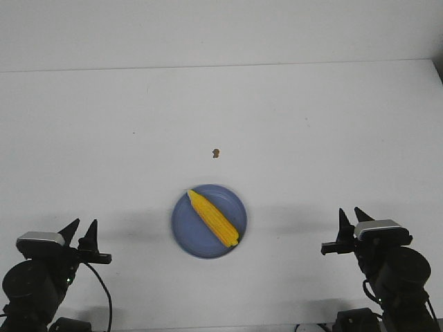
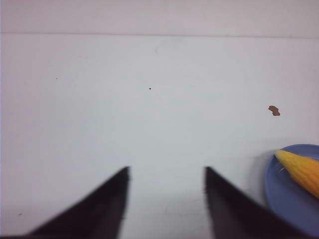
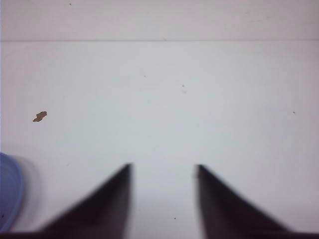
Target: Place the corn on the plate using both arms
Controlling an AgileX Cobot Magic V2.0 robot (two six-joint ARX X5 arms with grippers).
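Note:
The yellow corn cob point(image 1: 214, 217) lies diagonally on the round blue-lavender plate point(image 1: 187, 232) near the table's front middle. Its tapered tip points to the back left. In the left wrist view the cob's tip point(image 2: 300, 169) and part of the plate point(image 2: 286, 199) show at the side. In the right wrist view only the plate's rim point(image 3: 7, 199) shows. My left gripper point(image 1: 82, 227) is open and empty, well left of the plate. My right gripper point(image 1: 351, 216) is open and empty, well right of it. Both grippers also show in their wrist views point(image 2: 166, 172) point(image 3: 164, 168).
A tiny brown speck point(image 1: 216, 153) lies on the white table behind the plate; it also shows in the left wrist view point(image 2: 274, 110) and the right wrist view point(image 3: 40, 116). The table's far edge point(image 1: 221, 66) runs across the back.

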